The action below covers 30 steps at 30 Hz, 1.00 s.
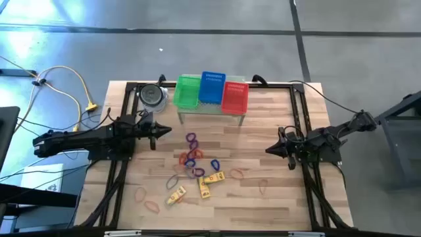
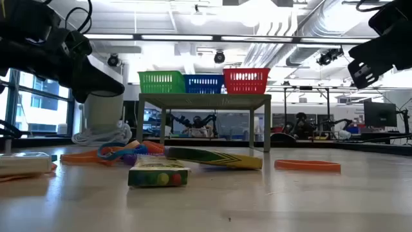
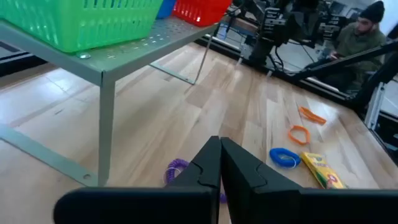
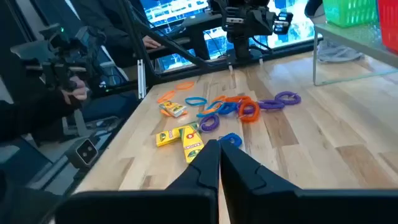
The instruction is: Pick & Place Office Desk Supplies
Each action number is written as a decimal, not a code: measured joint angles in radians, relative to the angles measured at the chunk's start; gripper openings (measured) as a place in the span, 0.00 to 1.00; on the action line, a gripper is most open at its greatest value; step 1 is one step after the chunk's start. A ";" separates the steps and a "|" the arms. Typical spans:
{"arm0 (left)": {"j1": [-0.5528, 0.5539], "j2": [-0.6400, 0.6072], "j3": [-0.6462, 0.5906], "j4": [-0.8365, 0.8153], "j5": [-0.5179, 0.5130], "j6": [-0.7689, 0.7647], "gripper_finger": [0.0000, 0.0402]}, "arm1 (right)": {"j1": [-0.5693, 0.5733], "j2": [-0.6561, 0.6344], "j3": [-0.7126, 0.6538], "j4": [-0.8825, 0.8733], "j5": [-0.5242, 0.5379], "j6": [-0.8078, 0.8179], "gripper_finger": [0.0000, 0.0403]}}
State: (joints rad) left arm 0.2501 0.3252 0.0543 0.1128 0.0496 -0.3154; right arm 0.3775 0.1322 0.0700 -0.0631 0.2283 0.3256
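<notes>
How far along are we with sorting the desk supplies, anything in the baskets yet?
Nothing looks done: I see no item in the green mesh basket, blue mesh basket or red mesh basket. Nothing is in hand: the left hand and right hand are shut and empty, hovering at either side. Left: the orange, purple and blue loops and yellow oblong packs scattered on the wooden table.

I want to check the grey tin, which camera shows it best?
The high view: the grey tin sits left of the green basket, lid fully visible. The low view partly hides it behind the left arm; the wrist views miss it.
</notes>
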 joint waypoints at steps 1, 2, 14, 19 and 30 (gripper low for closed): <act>-0.001 0.000 0.000 0.000 0.002 0.012 0.00 | 0.000 0.000 0.000 0.000 0.000 0.001 0.00; -0.003 0.000 0.000 0.000 0.005 0.019 0.00 | 0.000 0.000 0.000 0.000 0.000 -0.001 0.00; -0.006 0.000 0.000 0.031 0.008 -0.028 0.00 | 0.000 0.000 0.000 0.056 -0.005 -0.044 0.00; -0.009 0.000 0.007 0.321 0.088 -0.135 0.00 | 0.000 0.000 0.003 0.236 -0.048 -0.165 0.00; -0.156 0.133 0.254 0.233 0.074 0.070 0.00 | 0.000 0.194 0.244 0.108 0.050 -0.301 0.10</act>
State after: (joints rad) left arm 0.0942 0.4580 0.3087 0.3457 0.1234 -0.2455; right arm 0.3775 0.3266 0.3141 0.0444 0.2778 0.0243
